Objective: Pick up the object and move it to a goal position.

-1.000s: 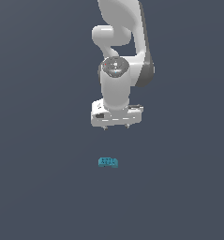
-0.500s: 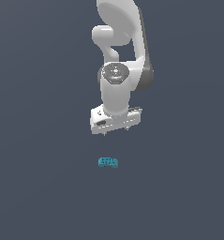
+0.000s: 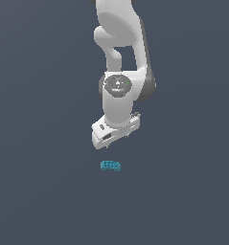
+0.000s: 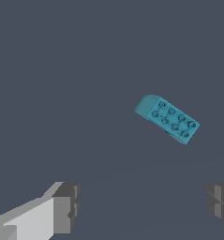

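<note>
The object [image 3: 110, 166] is a small teal-blue studded block lying flat on the dark grey floor. In the exterior view the white gripper [image 3: 115, 139] hangs above it, a short way up and slightly toward that view's right, not touching it. The wrist view shows the object [image 4: 167, 117] lying at a slant on the floor, apart from both fingers [image 4: 66, 206]. The gripper [image 4: 142, 202] is open, its two grey pads stand wide apart, and nothing is between them.
A plain dark grey floor [image 3: 39, 191] fills both views. The white arm [image 3: 123, 57] rises from the gripper toward the top of the exterior view.
The gripper has come lower toward the block and turned about its vertical axis. The block has stayed where it was.
</note>
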### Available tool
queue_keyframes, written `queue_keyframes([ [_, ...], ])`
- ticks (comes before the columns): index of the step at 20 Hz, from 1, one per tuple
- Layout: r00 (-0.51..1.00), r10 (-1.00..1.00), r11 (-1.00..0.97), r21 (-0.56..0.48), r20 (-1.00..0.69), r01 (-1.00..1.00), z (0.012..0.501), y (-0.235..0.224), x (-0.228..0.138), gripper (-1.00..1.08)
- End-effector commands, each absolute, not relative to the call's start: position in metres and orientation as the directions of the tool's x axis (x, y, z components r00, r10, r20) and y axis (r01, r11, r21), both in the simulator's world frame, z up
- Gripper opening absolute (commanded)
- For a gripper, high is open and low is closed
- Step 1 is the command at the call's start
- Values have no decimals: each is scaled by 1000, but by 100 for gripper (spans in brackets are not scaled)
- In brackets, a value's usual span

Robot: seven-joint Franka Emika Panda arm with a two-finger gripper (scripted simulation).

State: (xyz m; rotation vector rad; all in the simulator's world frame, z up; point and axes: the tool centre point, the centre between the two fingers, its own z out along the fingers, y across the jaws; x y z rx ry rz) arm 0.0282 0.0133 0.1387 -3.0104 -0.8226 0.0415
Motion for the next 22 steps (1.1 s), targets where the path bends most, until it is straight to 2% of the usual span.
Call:
queue_keyframes([
  [1,822,569,-822,-25,-19,569,134,12,34,100],
  [22,379,925,-379,-12,-7,925,96,-4,77,100],
])
